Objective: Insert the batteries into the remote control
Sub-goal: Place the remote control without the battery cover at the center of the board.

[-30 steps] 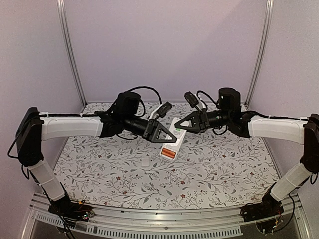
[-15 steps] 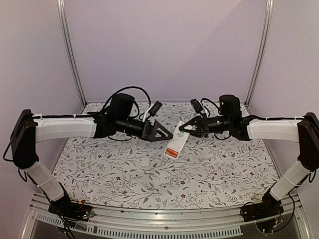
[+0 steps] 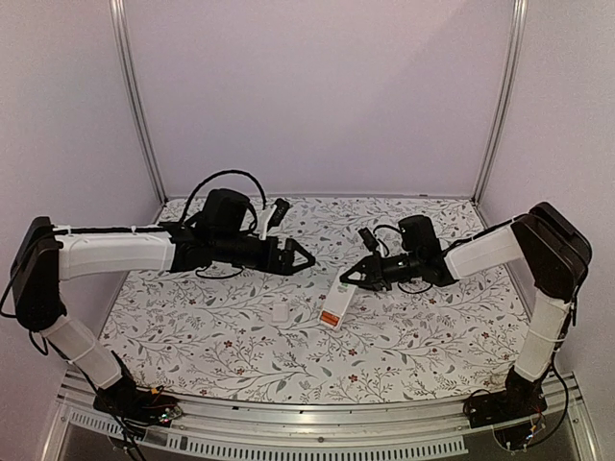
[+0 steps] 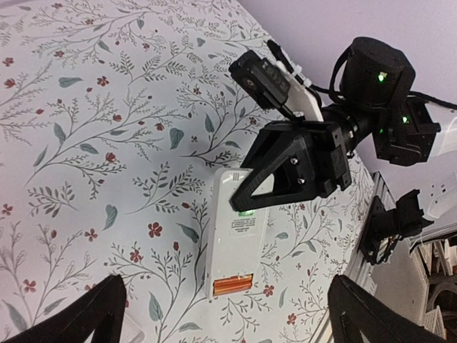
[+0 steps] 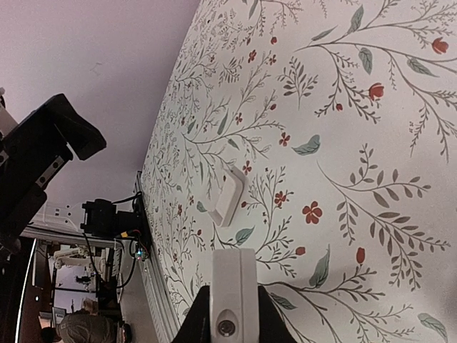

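Pinching the remote control by its upper end in the right claw, narrow on it, lower end dipped toward the table. Left claw wide and bare, left of the remote control. Orange batteries at its lower end (recess uncovered): liable to slide out if tipped steeper or jolted.

A white remote control showed the orange batteries at its six o'clock end, set against a white tablecloth printed with grey-green leafy sprigs and small red flowers. A plain white cover plate sat at its nine o'clock. The left gripper and right gripper were black, the arms white and black, the walls pale lilac.
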